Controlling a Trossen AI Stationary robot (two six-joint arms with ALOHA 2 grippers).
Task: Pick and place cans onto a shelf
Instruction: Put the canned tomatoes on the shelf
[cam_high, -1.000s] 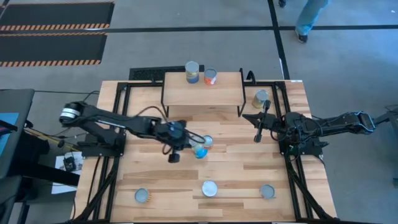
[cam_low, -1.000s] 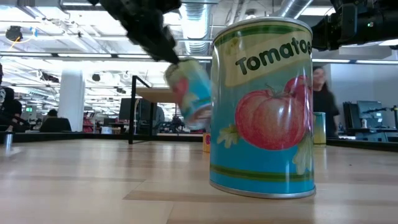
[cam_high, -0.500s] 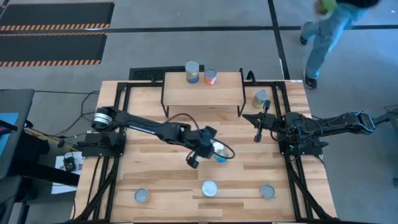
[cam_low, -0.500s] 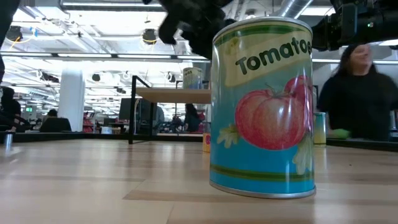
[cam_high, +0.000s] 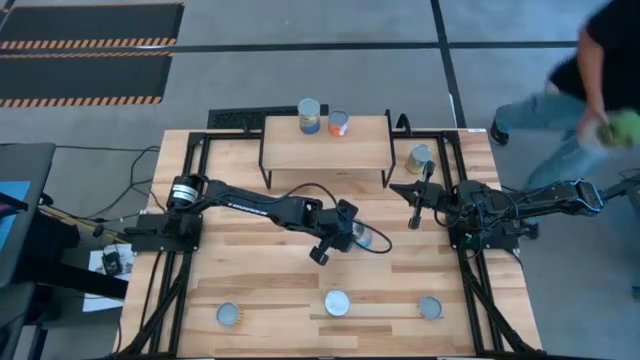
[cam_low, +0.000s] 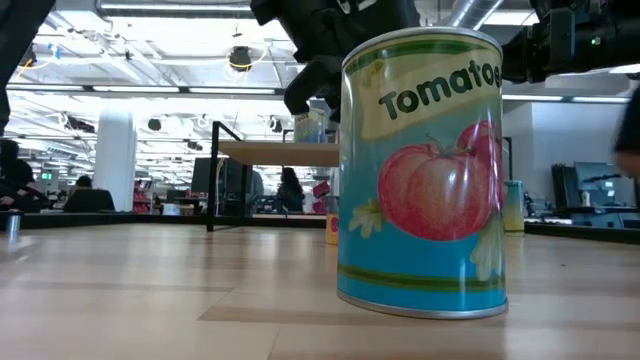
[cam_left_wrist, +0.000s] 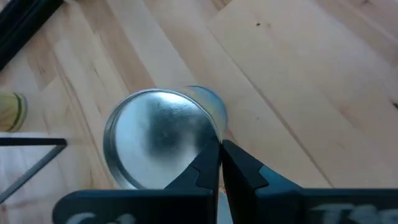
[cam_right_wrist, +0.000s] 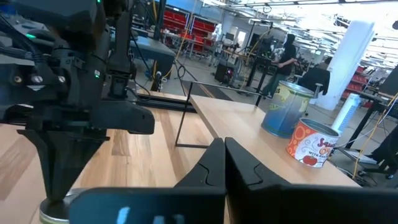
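My left gripper (cam_high: 352, 236) reaches out over the middle of the table, shut on a light-blue can (cam_high: 366, 238) with a silver top (cam_left_wrist: 158, 137). In the low view the big tomato can (cam_low: 420, 170) hides it. On the shelf (cam_high: 325, 150) stand two cans (cam_high: 309, 115) (cam_high: 338, 123). An olive can (cam_high: 420, 158) stands on the table to the right of the shelf. Three more cans (cam_high: 228, 315) (cam_high: 337, 303) (cam_high: 430, 308) line the near edge. My right gripper (cam_high: 400, 189) waits shut at the right, pointing level. My left gripper pinches the raised rim (cam_left_wrist: 211, 134) of the can's silver top between its two fingers (cam_left_wrist: 239, 168). It slants down onto the rim from the table's left. The can is tilted under the fingers. Whether its base is on the table I cannot tell.
Black frame rails (cam_high: 185, 200) run along both sides of the table. Apart from the can at my left gripper, bare wood (cam_high: 250, 270) lies between the shelf and the row of cans at the near edge. A person (cam_high: 590, 80) moves on the floor beyond the table's far right corner.
My left gripper has carried the can toward the table's right edge and a little down, rolling its wrist on the way. It has stayed shut on the can throughout. The can hung tilted in the open low view before and is now behind the tomato can.
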